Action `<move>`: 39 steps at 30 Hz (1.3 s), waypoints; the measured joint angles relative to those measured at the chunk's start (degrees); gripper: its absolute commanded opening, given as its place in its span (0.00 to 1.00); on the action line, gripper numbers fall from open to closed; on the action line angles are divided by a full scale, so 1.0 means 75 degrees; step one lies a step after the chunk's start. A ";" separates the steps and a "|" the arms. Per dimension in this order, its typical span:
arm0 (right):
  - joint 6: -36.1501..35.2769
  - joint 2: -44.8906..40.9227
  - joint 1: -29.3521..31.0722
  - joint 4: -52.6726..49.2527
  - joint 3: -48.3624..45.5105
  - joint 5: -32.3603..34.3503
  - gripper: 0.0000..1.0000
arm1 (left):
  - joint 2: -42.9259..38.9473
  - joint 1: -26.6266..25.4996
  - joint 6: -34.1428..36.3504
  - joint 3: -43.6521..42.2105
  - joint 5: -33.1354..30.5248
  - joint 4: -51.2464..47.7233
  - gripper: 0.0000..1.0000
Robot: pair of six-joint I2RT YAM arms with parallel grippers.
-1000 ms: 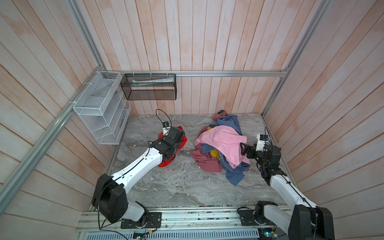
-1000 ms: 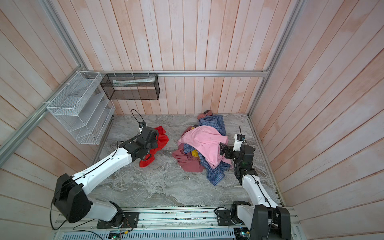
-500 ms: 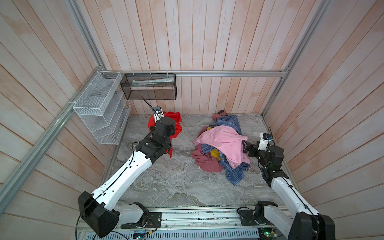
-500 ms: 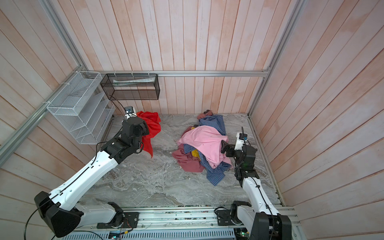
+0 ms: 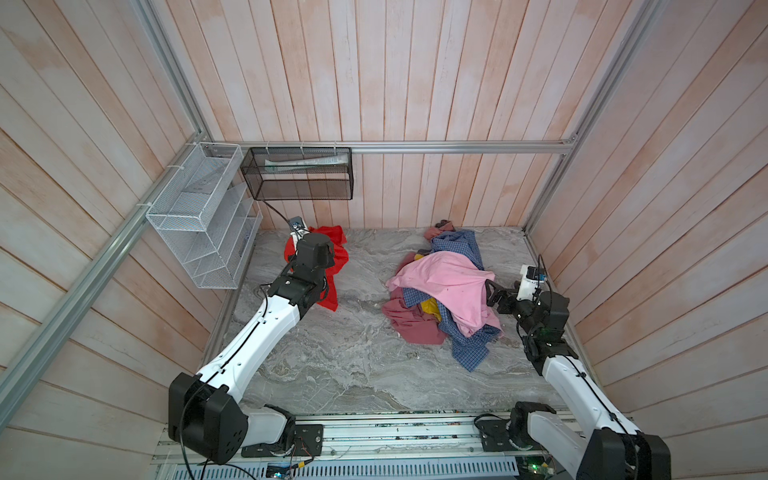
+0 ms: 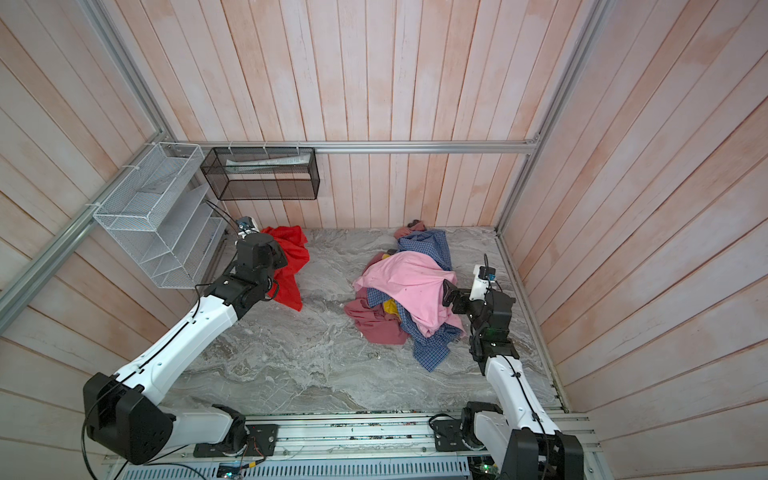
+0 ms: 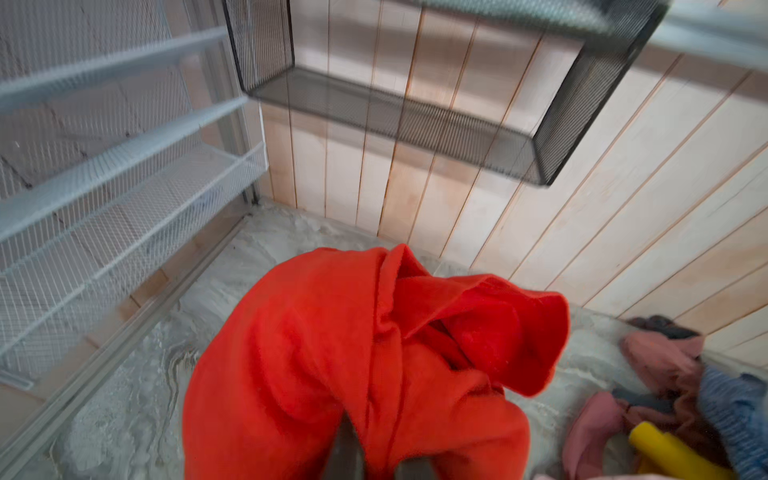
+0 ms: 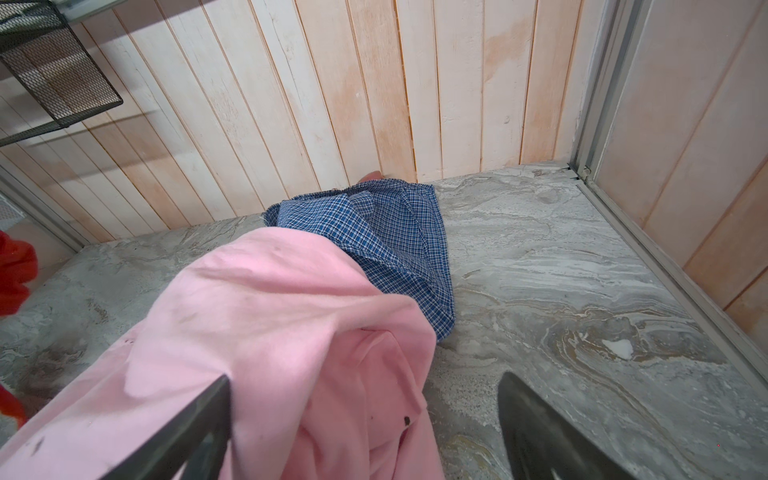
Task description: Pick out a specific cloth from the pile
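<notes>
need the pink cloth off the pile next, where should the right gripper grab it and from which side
Probably the bunched fold of the pink cloth on the side facing the right gripper, approached low from the right. The cloth drapes over the top of the pile, and that fold sits between the open fingers, so closing there should catch pink alone.

The grey marbled tabletop [image 5: 353, 365] bears the pile [image 5: 449, 282] of garments toward its right side.
</notes>
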 measured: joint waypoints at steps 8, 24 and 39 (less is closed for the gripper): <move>0.0000 -0.0003 0.0000 0.0000 0.0000 0.0006 0.98 | 0.0341 -0.0006 -0.0833 -0.0801 0.0283 -0.0431 0.00; -0.0058 -0.0006 0.0000 -0.0012 0.0000 0.0041 0.98 | -0.0096 -0.0522 -0.2667 -0.1749 0.0513 -0.1635 0.00; -0.0175 -0.0003 0.0000 -0.0064 0.0000 0.0096 0.98 | 0.0711 -0.0988 -0.4500 -0.2678 0.1492 -0.2445 0.71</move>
